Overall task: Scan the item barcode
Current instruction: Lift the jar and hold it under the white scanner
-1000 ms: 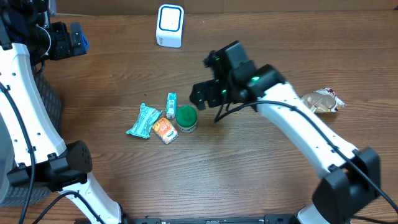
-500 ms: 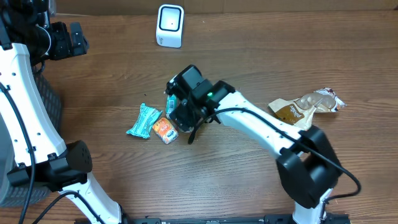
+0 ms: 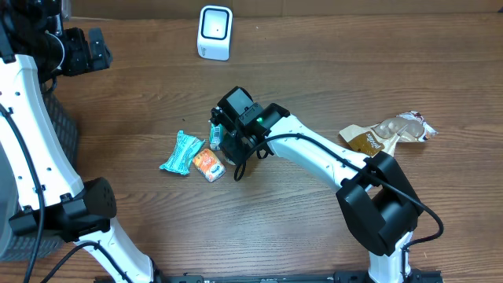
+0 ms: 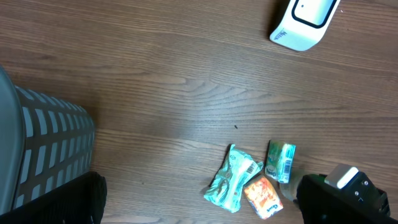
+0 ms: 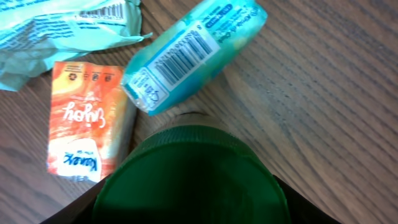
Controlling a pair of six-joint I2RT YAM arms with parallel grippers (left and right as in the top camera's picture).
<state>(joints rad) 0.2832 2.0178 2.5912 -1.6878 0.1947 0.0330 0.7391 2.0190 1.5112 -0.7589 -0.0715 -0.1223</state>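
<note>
**A:** What did your right claw [image 3: 229, 148] just do?

**B:** A second ago it hung off to the right of the pile. Now it's dropped right over the round green-lidded tub [image 5: 186, 180], just beside the small teal carton [image 5: 193, 53]. It's gripping it now.

**A:** And the left claw [image 3: 82, 49]?

**B:** Wide open, empty. The white boxy scanner [image 3: 214, 31] sits well apart, so you've still got the lift and carry ahead.

Looks like a robot lab bench mocked up as a shop checkout: wood-grain tabletop [image 3: 330, 63], white barcode scanner [image 3: 214, 31] at the far edge, loose snack packets [image 3: 181, 152], grey mesh basket [image 4: 46, 146] alongside, white robot arms [image 3: 314, 153] reaching over.
</note>
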